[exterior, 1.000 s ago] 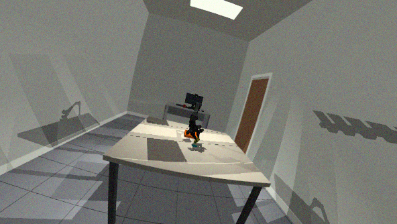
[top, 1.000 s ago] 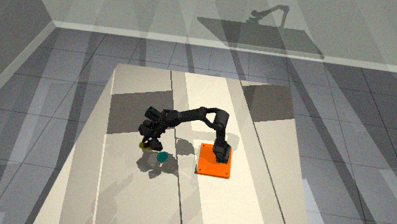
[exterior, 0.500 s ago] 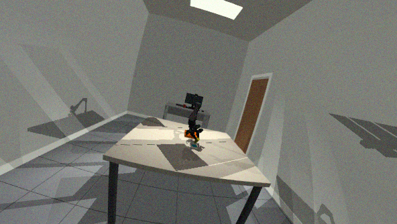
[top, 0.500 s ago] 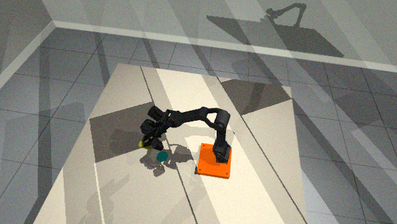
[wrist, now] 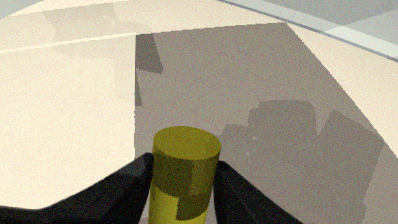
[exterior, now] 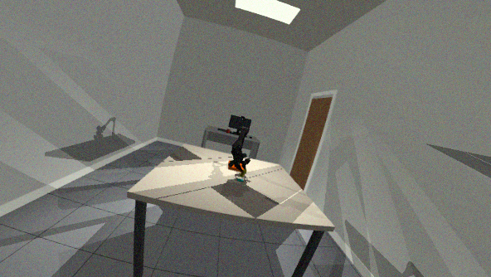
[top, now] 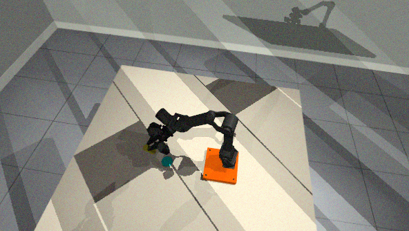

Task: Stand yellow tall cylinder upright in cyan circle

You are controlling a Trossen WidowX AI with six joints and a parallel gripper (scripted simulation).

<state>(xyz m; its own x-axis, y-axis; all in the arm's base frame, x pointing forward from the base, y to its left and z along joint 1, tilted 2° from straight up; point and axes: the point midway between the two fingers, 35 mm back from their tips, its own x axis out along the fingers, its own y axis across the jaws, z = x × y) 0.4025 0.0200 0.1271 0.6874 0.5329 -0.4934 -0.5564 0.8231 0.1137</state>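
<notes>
The yellow tall cylinder [top: 148, 149] [exterior: 244, 172] [wrist: 186, 172] is held between the two black fingers, with its round end beyond the fingertips in the wrist view. Its exact tilt is too small to tell in the top and exterior views. My gripper [top: 157, 147] [wrist: 184, 165] is shut on it, above the table. The cyan circle [top: 167, 161] [exterior: 240, 179] lies flat on the table, to the right of and slightly below the cylinder in the top view. The circle is not visible in the wrist view. The fingers hide part of the cylinder.
The orange base plate [top: 221, 176] [exterior: 235, 166] under the arm is to the right of the circle in the top view. The pale table [top: 262, 166] [exterior: 187, 182] carries dark shadow patches and thin shadow lines. A desk with a monitor [exterior: 239, 122] stands beyond the table.
</notes>
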